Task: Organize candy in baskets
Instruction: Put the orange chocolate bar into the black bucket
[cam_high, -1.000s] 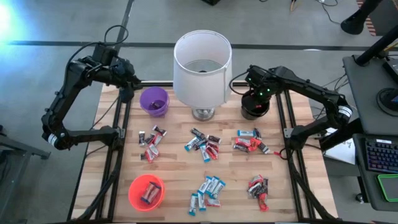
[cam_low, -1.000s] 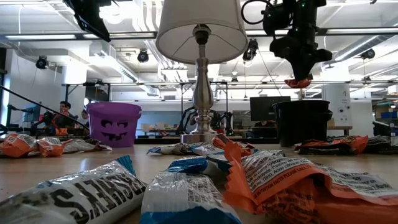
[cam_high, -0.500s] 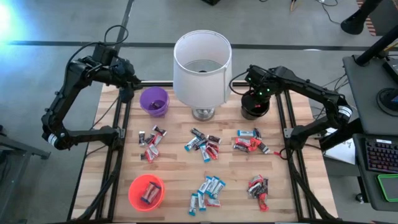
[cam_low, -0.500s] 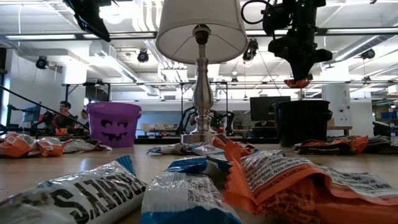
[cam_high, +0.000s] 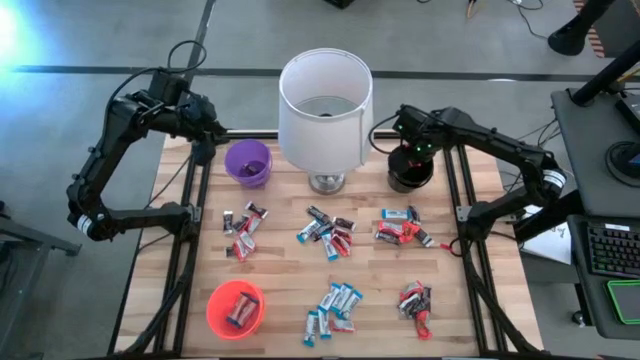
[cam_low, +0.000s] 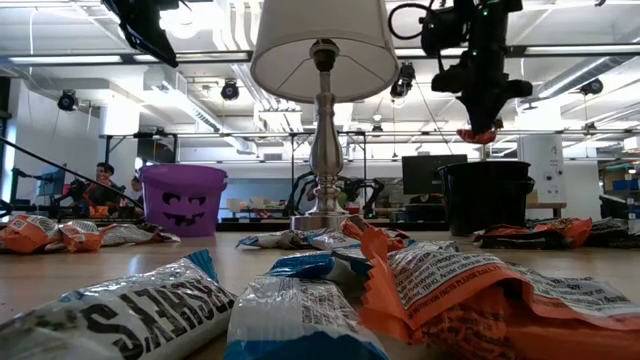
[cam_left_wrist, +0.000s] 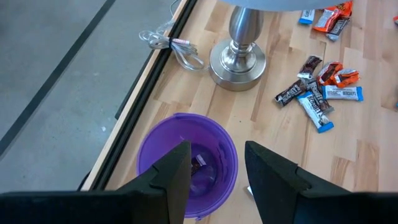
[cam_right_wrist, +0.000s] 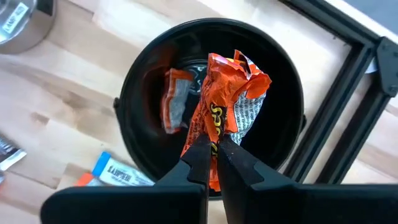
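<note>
My right hand (cam_right_wrist: 213, 163) pinches an orange candy (cam_right_wrist: 229, 93) directly above the black basket (cam_right_wrist: 140, 81) (wrapper held roughly level); left hand (cam_left_wrist: 214, 174), spread, hovers over the purple basket (cam_left_wrist: 155, 140)

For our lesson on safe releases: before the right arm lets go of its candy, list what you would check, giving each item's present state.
1. Right pincer shut on the orange candy: ok.
2. Candy hangs over the black basket's opening: ok.
3. Candy clear of the rim, seen level across the table: ok.
4. Room inside the basket, one orange wrapper already there: ok.
5. Left pincer far off, open above the purple basket: ok.
6. Lamp base clear of the right arm: ok.
</note>
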